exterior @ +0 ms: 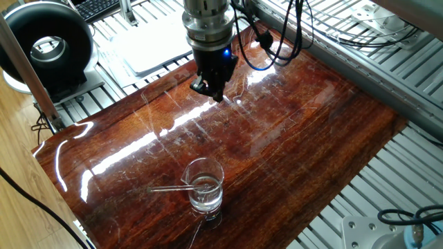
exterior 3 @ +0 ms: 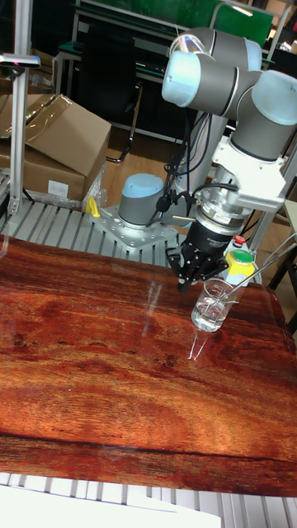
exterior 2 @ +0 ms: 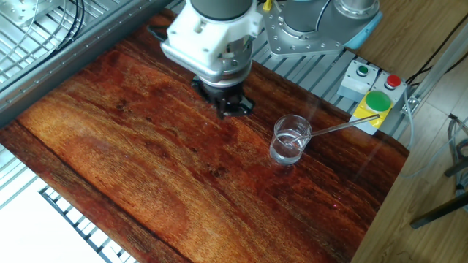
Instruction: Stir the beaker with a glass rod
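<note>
The beaker [exterior: 204, 185] is clear glass with liquid inside and stands near the front edge of the wooden board [exterior: 291, 138]. The glass rod [exterior: 165, 187] leans in it, with one end in the liquid and the other poking out over the rim to the left. In the other fixed view the beaker [exterior 2: 291, 140] has the rod [exterior 2: 344, 126] slanting out toward the button box. My gripper [exterior: 213, 93] hangs above the far part of the board, well apart from the beaker, its fingers together and holding nothing. In the tall view the gripper [exterior 3: 188, 283] is just left of the beaker [exterior 3: 212, 305].
A white tray [exterior: 156, 41] and a black round device [exterior: 48, 45] lie beyond the board's far left. A box with green and red buttons [exterior 2: 373, 98] stands behind the beaker. Cables [exterior: 291, 34] trail from the arm. Aluminium rails surround the board.
</note>
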`<state>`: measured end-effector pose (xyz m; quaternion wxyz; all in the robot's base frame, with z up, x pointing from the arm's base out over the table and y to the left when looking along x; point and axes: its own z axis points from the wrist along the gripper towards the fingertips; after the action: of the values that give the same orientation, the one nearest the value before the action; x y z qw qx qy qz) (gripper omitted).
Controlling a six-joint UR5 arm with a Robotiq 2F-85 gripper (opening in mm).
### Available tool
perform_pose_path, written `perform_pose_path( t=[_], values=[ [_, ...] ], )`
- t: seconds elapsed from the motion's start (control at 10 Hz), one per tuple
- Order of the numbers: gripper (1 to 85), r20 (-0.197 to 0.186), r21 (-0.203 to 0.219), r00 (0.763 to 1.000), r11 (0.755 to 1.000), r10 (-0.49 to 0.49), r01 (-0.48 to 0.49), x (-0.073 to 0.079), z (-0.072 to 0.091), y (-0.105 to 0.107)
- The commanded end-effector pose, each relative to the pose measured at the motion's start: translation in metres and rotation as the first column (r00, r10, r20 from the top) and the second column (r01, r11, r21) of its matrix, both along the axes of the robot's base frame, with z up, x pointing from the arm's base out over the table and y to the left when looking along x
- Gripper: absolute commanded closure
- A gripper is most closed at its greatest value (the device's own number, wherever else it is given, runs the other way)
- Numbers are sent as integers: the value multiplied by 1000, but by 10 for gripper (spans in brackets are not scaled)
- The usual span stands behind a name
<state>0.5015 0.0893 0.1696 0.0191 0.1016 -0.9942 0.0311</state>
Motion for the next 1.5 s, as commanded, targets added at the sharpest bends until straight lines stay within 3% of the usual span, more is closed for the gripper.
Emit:
perform_pose_path(
  t=[0.0, 0.2, 0.4, 0.5, 0.6, 0.7, 0.8, 0.9, 1.0, 1.1, 1.2, 1.3, 1.4],
  values=[
    [847, 22, 21, 981, 981, 190, -191, 7, 1, 6],
    [847, -101, 88, 967, 971, 232, -224, -28, 3, 16],
    [847, -115, 148, 967, 967, 227, -209, -35, 4, 31],
    [847, -120, 157, 962, 961, 245, -226, -37, 5, 32],
    [847, -126, 126, 955, 959, 269, -254, -37, 4, 23],
    [847, -102, 170, 961, 956, 257, -238, -34, 4, 36],
    [847, -82, 164, 965, 958, 250, -234, -28, 3, 36],
    [847, -65, 123, 964, 961, 258, -248, -25, 7, 40],
    [847, -15, 81, 964, 961, 266, -264, -14, 10, 46],
    [847, 33, 86, 962, 958, 270, -272, -5, 14, 56],
    [847, 45, 127, 972, 964, 232, -236, -8, 21, 70],
    [847, 42, 152, 990, 979, 131, -136, -9, 24, 77],
    [847, 40, 131, 996, 988, 76, -80, -10, 27, 71]
  ],
)
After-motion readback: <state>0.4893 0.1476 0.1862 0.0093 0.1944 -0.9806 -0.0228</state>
